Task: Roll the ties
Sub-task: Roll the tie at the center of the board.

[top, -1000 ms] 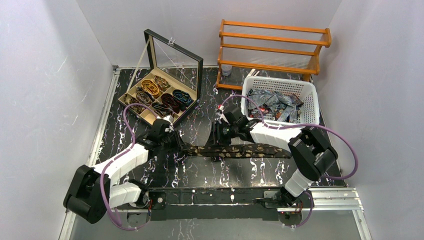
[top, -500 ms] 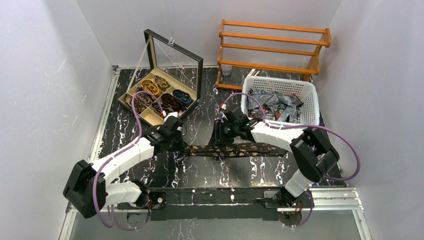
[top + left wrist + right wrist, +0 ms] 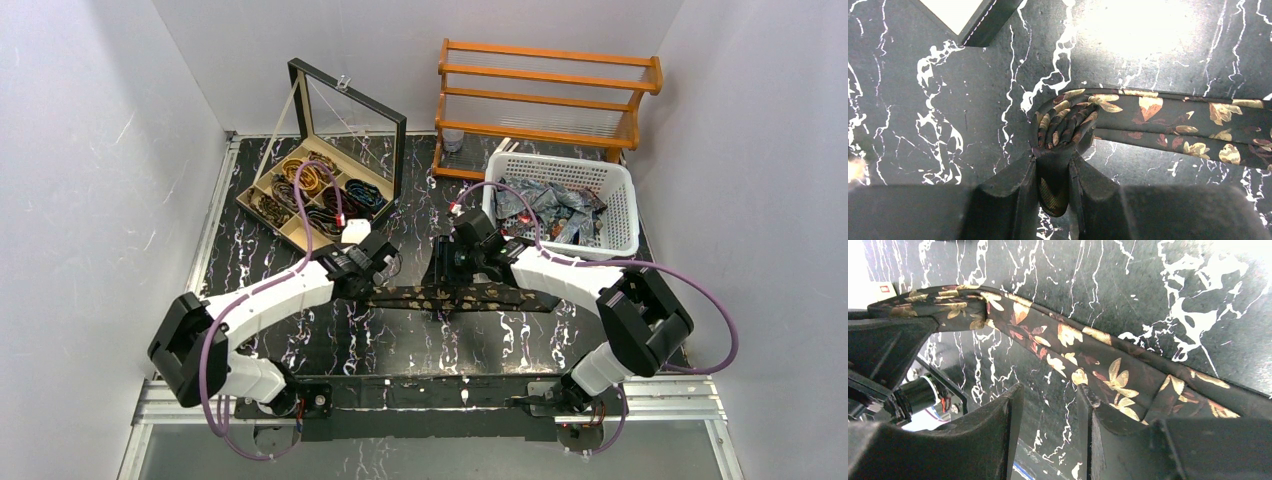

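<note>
I read the table from left to right. At 10 o'clock stands an open wooden compartment box with a glass lid [image 3: 265, 222], and it holds several rolled ties [image 3: 320, 190], so part of the job looks done.

At table centre, the left gripper [image 3: 1055, 165] has its fingers pinched tight on the narrow end of a dark necktie with gold floral spots [image 3: 470, 297]. That end is bunched into several layered folds. The rest lies flat as a strip toward 3 o'clock, so this roll has barely begun.

The right gripper [image 3: 1050, 390] sits over the strip with its fingers partly apart. Only the black marbled tabletop [image 3: 420, 340] shows between them. 1 finger overlaps the fabric's edge, and I cannot tell if it presses.

At 2 o'clock, a white plastic slatted basket [image 3: 628, 205] holds more loose ties [image 3: 550, 210] to roll. An orange wooden rack [image 3: 545, 75] is at 1 o'clock.

Bare tabletop lies toward 6 o'clock. The box corner is near the left gripper.
</note>
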